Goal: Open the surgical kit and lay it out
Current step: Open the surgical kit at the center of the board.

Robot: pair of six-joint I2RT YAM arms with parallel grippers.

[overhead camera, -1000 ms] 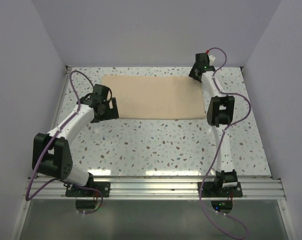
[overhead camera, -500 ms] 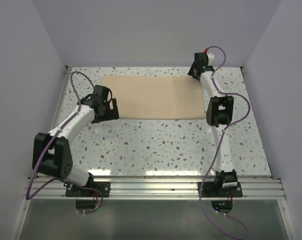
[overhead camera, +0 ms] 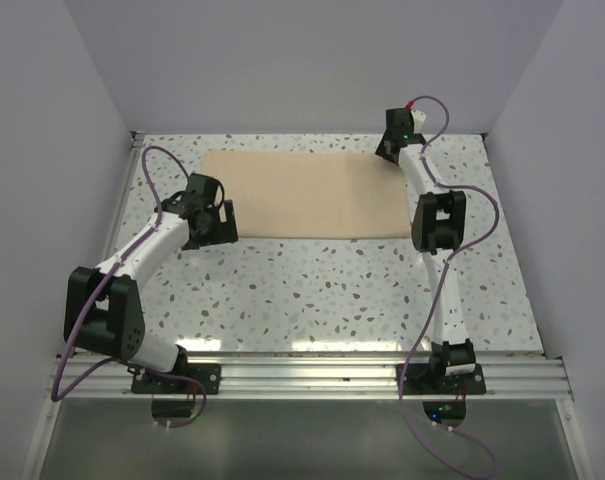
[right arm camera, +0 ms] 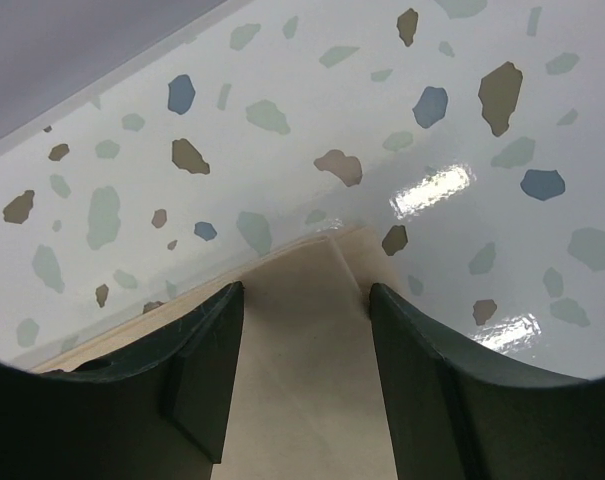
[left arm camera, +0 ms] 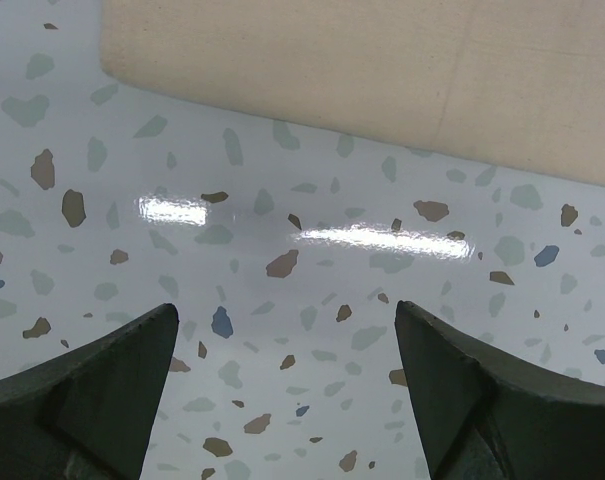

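Note:
The beige cloth wrap (overhead camera: 307, 193) lies flat and folded at the back of the speckled table. My left gripper (overhead camera: 225, 222) is open and empty, just off the wrap's near left corner; the wrap's edge (left arm camera: 382, 70) shows ahead of its fingers in the left wrist view. My right gripper (overhead camera: 390, 152) is open at the wrap's far right corner, its fingers astride the folded corner (right arm camera: 317, 300) with cloth between them. The steel tray and instruments are hidden.
Grey walls enclose the table (overhead camera: 312, 290) on the left, back and right; the back wall (right arm camera: 72, 50) is close behind the right gripper. An aluminium rail (overhead camera: 312, 375) runs along the near edge by the arm bases.
The right gripper has barely moved at the wrap's far right corner. The left arm has barely shifted.

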